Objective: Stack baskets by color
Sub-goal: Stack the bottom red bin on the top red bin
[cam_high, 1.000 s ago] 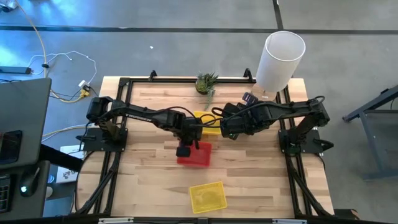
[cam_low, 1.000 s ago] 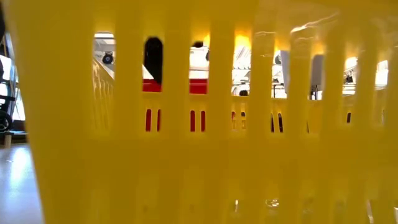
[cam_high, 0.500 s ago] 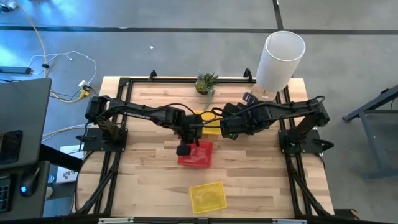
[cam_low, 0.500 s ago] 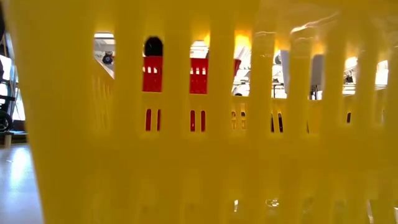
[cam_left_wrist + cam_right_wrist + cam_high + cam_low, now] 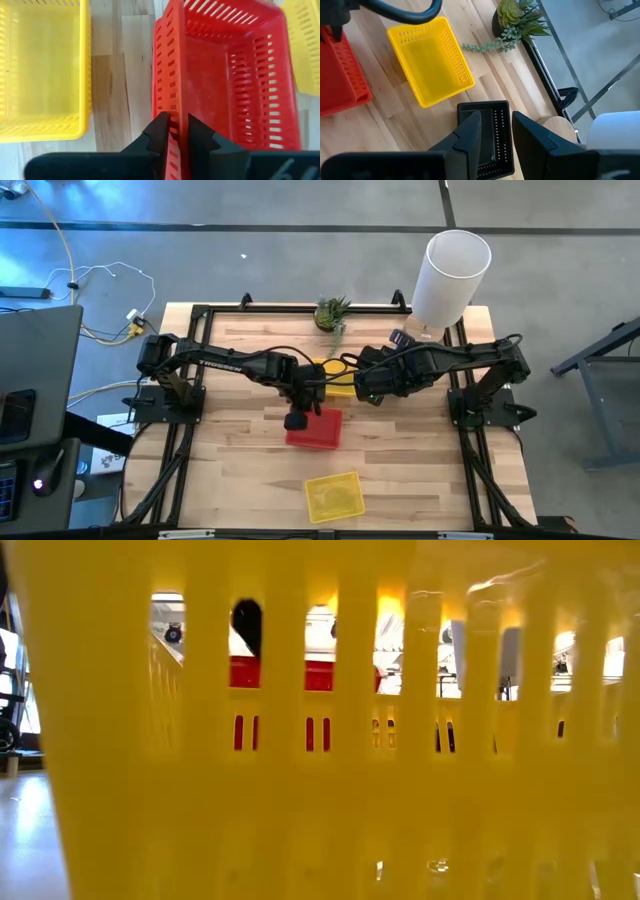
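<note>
Slatted plastic marks every basket. From above, a red basket (image 5: 313, 429) is seen mid-bench (image 5: 240, 480), a yellow basket (image 5: 333, 496) nearer the front edge. Left wrist: the left tool (image 5: 174, 131) is pinched on the red wall. Right wrist: the right tool (image 5: 496, 131) is spread over a black basket (image 5: 485, 135).

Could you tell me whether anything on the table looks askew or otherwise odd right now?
One thing: a yellow basket stands right against the low camera, so its slats block nearly that whole view. From above, it sits alone near the table's front edge, turned slightly askew. The left gripper straddles a red basket wall.
</note>
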Controlling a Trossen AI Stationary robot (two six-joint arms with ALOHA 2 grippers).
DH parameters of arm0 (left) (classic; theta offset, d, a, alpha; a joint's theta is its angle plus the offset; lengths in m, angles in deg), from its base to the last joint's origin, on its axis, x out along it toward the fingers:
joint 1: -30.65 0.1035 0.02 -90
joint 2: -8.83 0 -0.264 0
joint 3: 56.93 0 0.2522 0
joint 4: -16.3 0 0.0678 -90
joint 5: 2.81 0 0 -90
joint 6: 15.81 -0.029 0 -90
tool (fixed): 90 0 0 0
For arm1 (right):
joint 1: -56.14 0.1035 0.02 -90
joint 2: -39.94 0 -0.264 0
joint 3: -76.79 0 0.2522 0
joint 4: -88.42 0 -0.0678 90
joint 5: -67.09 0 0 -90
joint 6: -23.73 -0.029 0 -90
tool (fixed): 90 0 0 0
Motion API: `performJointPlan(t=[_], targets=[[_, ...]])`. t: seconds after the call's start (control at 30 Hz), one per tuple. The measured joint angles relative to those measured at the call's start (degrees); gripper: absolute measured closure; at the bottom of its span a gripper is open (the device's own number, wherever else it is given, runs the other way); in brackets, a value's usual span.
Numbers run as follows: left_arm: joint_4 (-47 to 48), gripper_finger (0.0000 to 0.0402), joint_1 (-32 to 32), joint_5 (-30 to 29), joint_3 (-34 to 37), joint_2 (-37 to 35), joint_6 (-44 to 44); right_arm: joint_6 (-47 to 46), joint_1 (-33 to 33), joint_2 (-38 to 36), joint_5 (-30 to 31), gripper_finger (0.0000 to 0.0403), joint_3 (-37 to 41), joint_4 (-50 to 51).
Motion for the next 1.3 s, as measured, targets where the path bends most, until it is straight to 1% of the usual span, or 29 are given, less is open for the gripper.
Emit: performJointPlan(t=[0.27, 0.5, 0.63, 0.87, 1.3], targets=[[0.0, 0.0327, 0.0, 0.0, 0.0, 0.0, 0.0, 0.0, 0.0, 0.0, -0.7, 0.0307, 0.0, 0.0], [0.0, 0.0319, 0.0, 0.0, 0.0, 0.7, 0.0, 0.0, 0.0, 0.0, -1.0, 0.0307, 0.0, 0.0], [0.2, 0.0330, 0.0, 0.1, 0.1, 1.9, 0.1, 0.0, 0.0, 0.0, -1.3, 0.0307, 0.0, 0.0], [0.0, 0.0395, 0.0, 0.6, 0.1, 2.0, 1.9, 0.0, 0.0, 0.0, -1.4, 0.0307, 0.0, 0.0], [-0.4, 0.0390, 0.2, 0.0, 0.3, 2.0, 3.1, 0.0, 0.0, 0.0, -1.6, 0.0307, 0.0, 0.0]])
